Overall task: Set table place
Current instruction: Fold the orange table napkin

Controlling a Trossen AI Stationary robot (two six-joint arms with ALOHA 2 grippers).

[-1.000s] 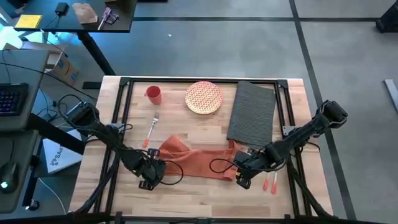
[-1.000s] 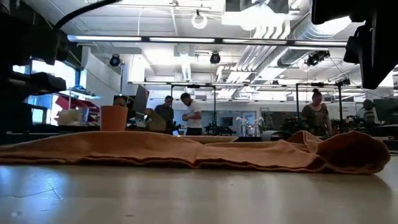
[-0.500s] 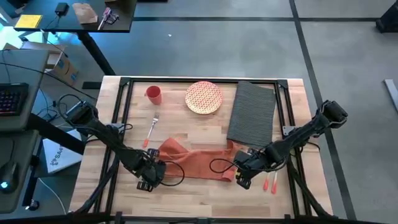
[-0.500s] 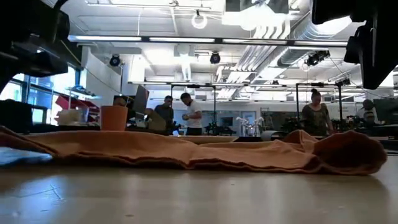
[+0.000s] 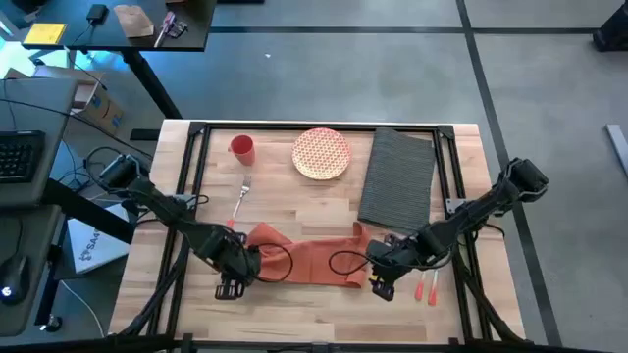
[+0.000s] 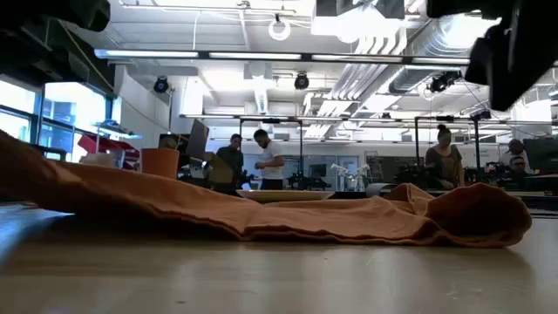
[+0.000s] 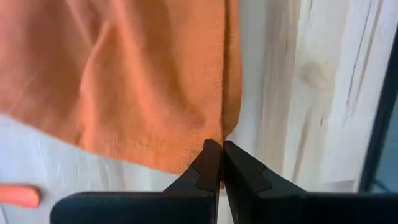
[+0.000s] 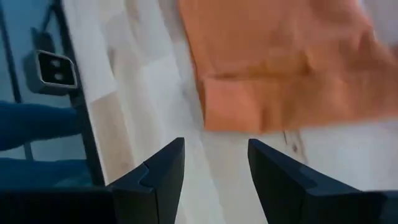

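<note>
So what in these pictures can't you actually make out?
- High view: the items with orange handles beside the right gripper are too small to identify.
- High view: the left gripper pinches the napkin, but its arm hides the cloth's edge there.
- Low view: the napkin blocks the table behind it, so only the cup's top shows.
- Low view: the people are too distant.

My left end effector (image 7: 219, 163) is matt black plastic, its fingers pinched on the soft, fine-woven orange cloth napkin (image 7: 143, 87). The worktop (image 5: 314, 211) under me is pale butcher-block wood with a smooth, faintly glossy finish, framed by black metal bars. The dark grey placemat (image 5: 397, 176) looks coarse and ribbed.
</note>
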